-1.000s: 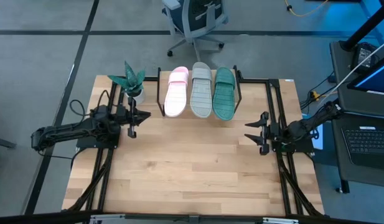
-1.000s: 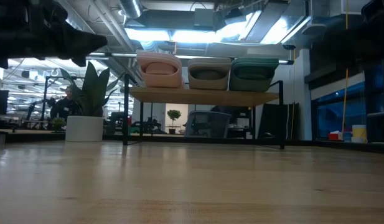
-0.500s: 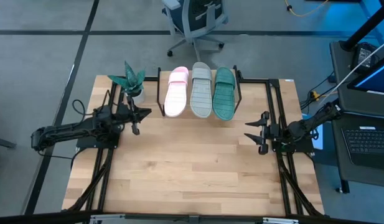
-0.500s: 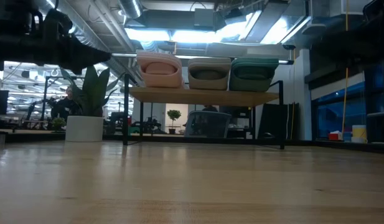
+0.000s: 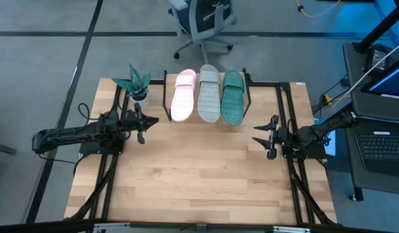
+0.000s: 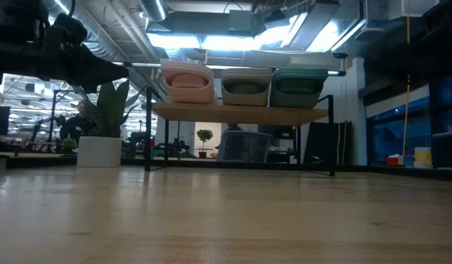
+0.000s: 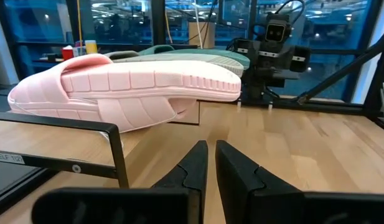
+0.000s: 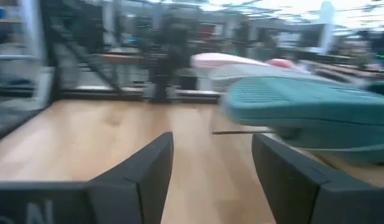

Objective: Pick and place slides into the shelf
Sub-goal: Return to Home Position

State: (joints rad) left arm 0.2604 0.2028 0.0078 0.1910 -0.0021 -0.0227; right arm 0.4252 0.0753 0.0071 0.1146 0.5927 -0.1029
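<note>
Three slides lie side by side on the shelf (image 6: 240,112) at the table's far edge, ribbed soles up: pale pink (image 5: 183,96), light grey (image 5: 209,94), teal green (image 5: 233,97). They rest on the light-wood plank, which stands on thin black legs. My left gripper (image 5: 140,124) hovers left of the shelf, near the pink slide (image 7: 129,87), fingers shut on nothing. My right gripper (image 5: 266,138) hovers right of and nearer than the shelf, open, with the teal slide (image 8: 310,109) ahead of it.
A potted plant (image 5: 138,84) in a white pot stands on the table just left of the shelf, close behind my left gripper. Black frame rails run along both table sides. The wide wooden tabletop (image 5: 199,175) stretches from the shelf to the near edge.
My left gripper has turned a little and dipped slightly beside the plant. My right gripper has edged a touch toward the table's left. The slides have stayed where they were on the shelf.
</note>
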